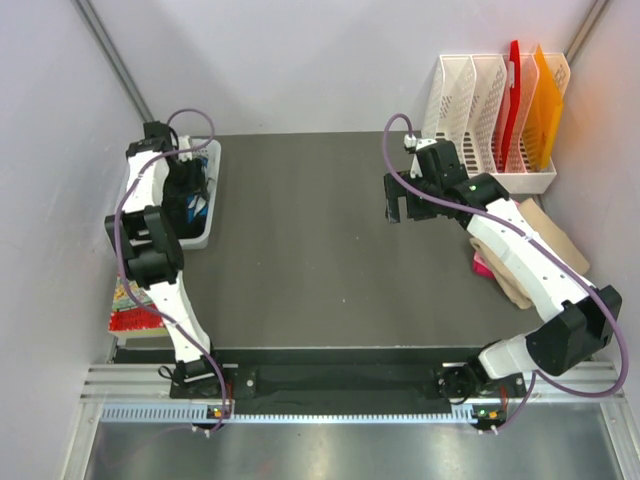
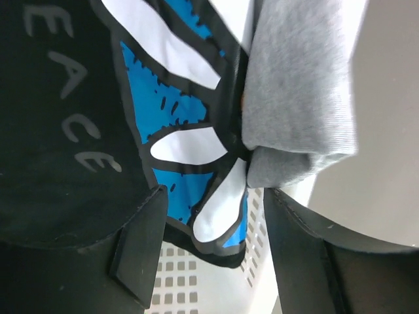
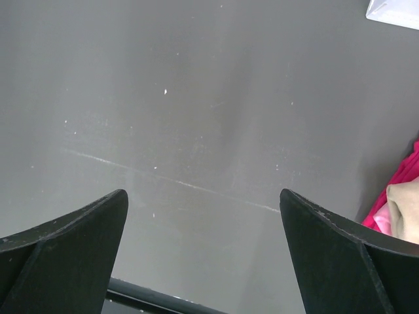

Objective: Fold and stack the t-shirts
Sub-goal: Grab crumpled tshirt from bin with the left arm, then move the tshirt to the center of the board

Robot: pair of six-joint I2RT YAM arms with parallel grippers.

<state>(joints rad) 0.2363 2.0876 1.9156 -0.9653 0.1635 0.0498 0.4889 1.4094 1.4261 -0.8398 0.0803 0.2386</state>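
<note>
Loosely bunched black t-shirt (image 2: 46, 157) sits in mesh basket (image 2: 171, 276)

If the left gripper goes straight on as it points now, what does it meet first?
Most likely the daisy print on the black t-shirt, right beside the folded grey t-shirt in the white basket. Depth is unclear, but the cloth looks close to the left gripper.

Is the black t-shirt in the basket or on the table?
In: the black t-shirt lies inside the mesh basket, beside the grey t-shirt.
</note>
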